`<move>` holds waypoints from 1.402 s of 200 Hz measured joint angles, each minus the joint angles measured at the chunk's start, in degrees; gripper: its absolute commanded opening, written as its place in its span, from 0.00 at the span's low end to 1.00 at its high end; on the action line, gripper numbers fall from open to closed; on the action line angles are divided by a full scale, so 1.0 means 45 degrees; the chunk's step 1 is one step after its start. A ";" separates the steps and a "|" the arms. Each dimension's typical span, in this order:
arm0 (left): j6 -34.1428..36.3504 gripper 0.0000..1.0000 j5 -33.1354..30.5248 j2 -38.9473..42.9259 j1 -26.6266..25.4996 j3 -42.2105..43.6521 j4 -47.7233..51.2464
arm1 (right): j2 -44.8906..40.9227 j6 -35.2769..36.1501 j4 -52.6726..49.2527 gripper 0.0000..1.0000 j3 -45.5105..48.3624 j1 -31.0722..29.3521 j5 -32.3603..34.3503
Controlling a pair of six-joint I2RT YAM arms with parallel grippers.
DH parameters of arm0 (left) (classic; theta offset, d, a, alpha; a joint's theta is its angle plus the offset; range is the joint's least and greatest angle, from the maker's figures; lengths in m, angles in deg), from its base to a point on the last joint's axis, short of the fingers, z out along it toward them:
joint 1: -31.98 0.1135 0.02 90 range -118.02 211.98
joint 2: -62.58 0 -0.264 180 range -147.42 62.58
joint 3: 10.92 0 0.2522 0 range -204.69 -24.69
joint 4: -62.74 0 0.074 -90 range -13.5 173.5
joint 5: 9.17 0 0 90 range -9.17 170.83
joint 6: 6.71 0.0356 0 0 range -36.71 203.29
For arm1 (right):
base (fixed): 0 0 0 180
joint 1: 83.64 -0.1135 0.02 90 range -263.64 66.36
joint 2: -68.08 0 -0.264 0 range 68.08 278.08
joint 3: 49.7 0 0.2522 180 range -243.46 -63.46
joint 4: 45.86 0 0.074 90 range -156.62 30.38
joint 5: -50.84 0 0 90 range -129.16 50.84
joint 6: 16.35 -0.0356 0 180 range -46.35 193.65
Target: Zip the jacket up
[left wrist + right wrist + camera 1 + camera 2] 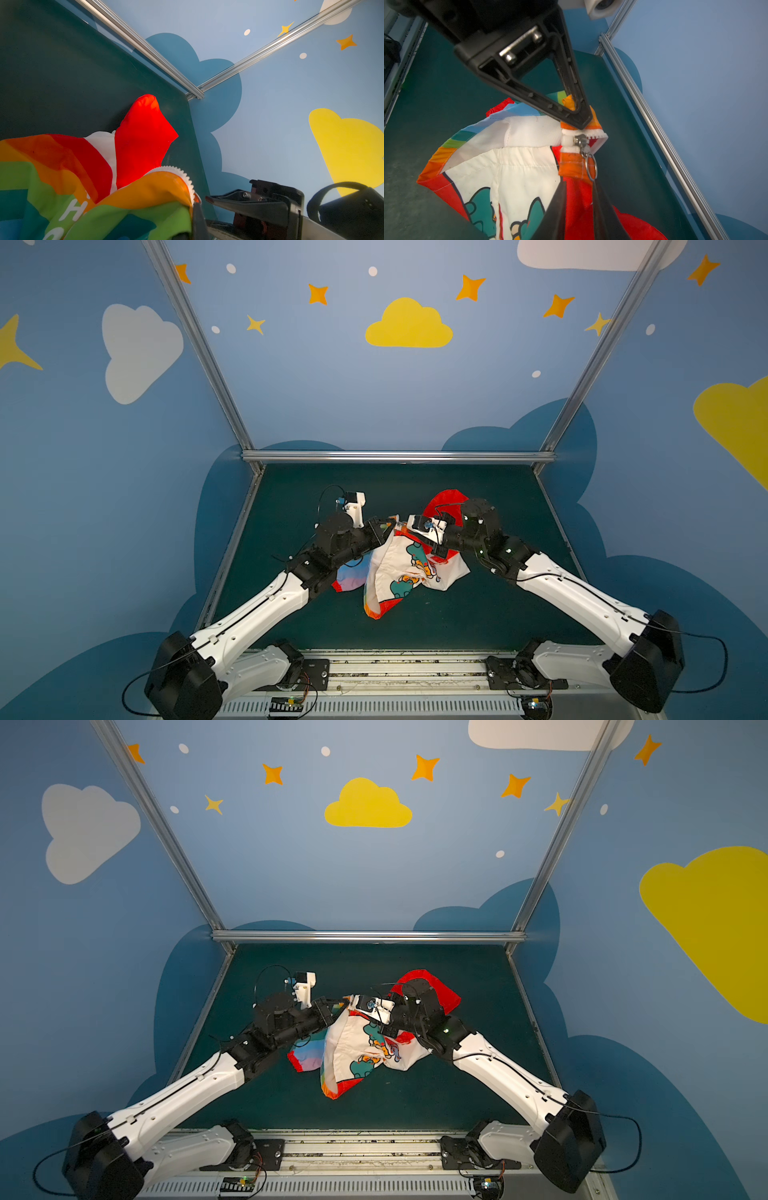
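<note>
1. In both top views my two wrists crowd together over the jacket (399, 572). The fingertips are hidden there, so I read the jaws from the wrist views.
2. The sleeves cannot be picked out of the crumple. The white lettering (70, 212) runs off the edge of the left wrist view, and only an "H" is legible.
3. Most of the zipper run is out of sight. I see a short arc of white teeth (182, 173) and the stretch at the metal slider (580, 141).
4. My left gripper (580, 121) has its jaws pressed together, pinching the jacket's orange edge just beside the slider.
5. My right gripper (579, 184) has its jaws a narrow gap apart, with red fabric showing between them. The ring pull (590, 166) hangs at their tips, unclamped; I cannot tell whether it touches.
6. The jacket lies bunched mid-table on the dark green mat (478, 614), its upper edge lifted at the grippers. The red hood (446, 497) lies toward the far side.
7. The shell is rainbow-striped and turned back, so the white lining (519, 172) with teal cartoon animals faces up. The teeth are parted just past the slider.
</note>
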 measured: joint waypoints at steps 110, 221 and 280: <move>-0.0005 0.03 0.0000 0.0015 0.0000 0.0024 -0.0005 | 0.0398 0.0058 0.0063 0.25 -0.0369 0.0097 -0.0083; -0.0010 0.03 0.0000 0.0044 0.0000 0.0053 -0.0005 | 0.0869 0.0044 0.0087 0.22 -0.0597 0.0160 -0.0515; -0.0015 0.03 -0.0005 0.0044 0.0000 0.0053 -0.0005 | 0.1175 -0.0097 0.0087 0.10 -0.0763 0.0160 -0.0685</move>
